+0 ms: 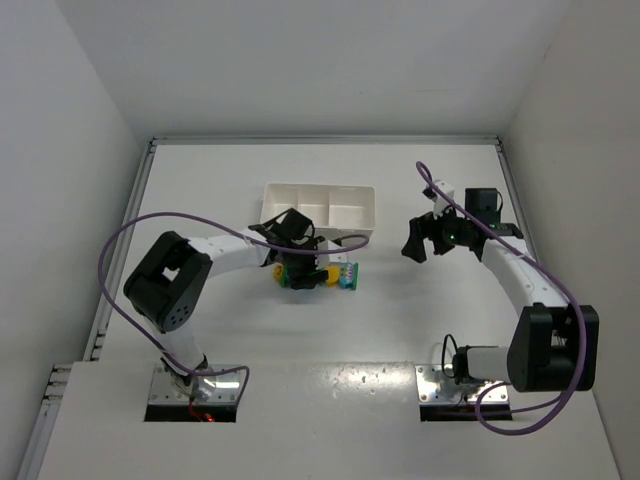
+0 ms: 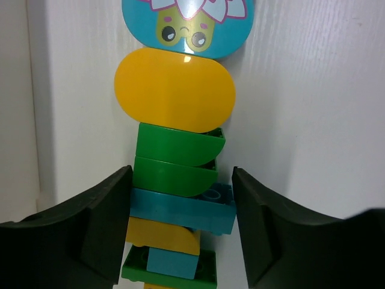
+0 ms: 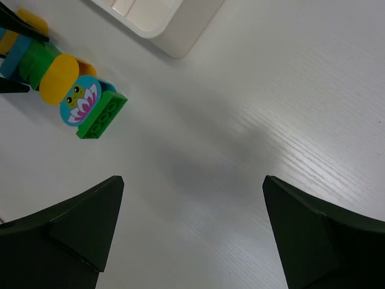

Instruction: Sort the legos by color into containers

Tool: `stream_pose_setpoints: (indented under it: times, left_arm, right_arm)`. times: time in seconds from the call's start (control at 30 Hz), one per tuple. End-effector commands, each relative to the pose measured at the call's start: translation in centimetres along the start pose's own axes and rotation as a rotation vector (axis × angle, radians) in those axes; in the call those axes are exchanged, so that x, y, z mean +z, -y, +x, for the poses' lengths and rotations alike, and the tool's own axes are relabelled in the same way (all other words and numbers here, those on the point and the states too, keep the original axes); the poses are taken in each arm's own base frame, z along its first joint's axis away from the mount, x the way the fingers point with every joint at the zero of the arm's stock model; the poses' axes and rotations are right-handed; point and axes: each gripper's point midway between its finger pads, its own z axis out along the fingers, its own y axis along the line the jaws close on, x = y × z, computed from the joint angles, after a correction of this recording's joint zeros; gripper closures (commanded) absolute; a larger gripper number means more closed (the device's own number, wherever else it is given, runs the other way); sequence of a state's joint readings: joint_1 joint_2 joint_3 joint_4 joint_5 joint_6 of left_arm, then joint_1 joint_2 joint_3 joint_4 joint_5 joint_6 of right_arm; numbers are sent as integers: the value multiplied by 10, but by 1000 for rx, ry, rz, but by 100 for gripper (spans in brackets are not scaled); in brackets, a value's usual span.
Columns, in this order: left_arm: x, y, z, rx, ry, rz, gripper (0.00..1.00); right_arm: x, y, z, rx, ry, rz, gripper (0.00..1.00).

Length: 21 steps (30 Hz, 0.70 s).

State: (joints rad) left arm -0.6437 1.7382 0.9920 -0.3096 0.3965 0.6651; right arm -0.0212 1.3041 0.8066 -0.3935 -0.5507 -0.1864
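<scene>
The legos (image 1: 320, 275) are stuck together in one row that lies on the table just in front of the white tray (image 1: 372, 215) of three containers. In the left wrist view the row runs from a cyan flower-face piece (image 2: 186, 24) through a yellow round piece (image 2: 174, 89) and green pieces (image 2: 174, 159) to a cyan brick (image 2: 180, 208). My left gripper (image 2: 181, 205) is shut on that cyan brick, one finger on each side. My right gripper (image 1: 425, 240) is open and empty above bare table, to the right of the tray. The row also shows in the right wrist view (image 3: 60, 78).
The tray's corner (image 3: 174, 30) shows at the top of the right wrist view. I see no bricks in its compartments. A green brick (image 3: 101, 114) ends the row on the right. White walls bound the table at the back and sides.
</scene>
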Motion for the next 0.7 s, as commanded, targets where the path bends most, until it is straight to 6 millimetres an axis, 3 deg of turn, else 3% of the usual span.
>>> stream_pose_setpoints:
  times: [0.0, 0.03, 0.1, 0.27, 0.3, 0.5, 0.67]
  left_arm:
    - [2, -2, -11, 34, 27, -7, 48]
    - [0, -1, -12, 23, 35, -14, 58]
    - [-2, 2, -11, -11, 36, -37, 67]
    - [-25, -1, -35, -59, 129, -144, 81]
    - [-29, 1, -41, -84, 147, -158, 82]
    - [-55, 4, -73, -95, 240, -246, 88]
    - [-61, 8, -83, -94, 271, -271, 90]
  right_arm:
    - [-1, -7, -27, -23, 69, -35, 0]
    - [1, -9, -27, 1, 71, -53, 0]
    - [5, -23, -30, 85, 81, -116, 0]
    - [16, -55, -47, 281, 130, -307, 0]
    - [20, -63, -44, 362, 107, -345, 0]
    - [27, -77, -42, 475, 88, -482, 0]
    - [30, -95, -32, 529, 36, -605, 0]
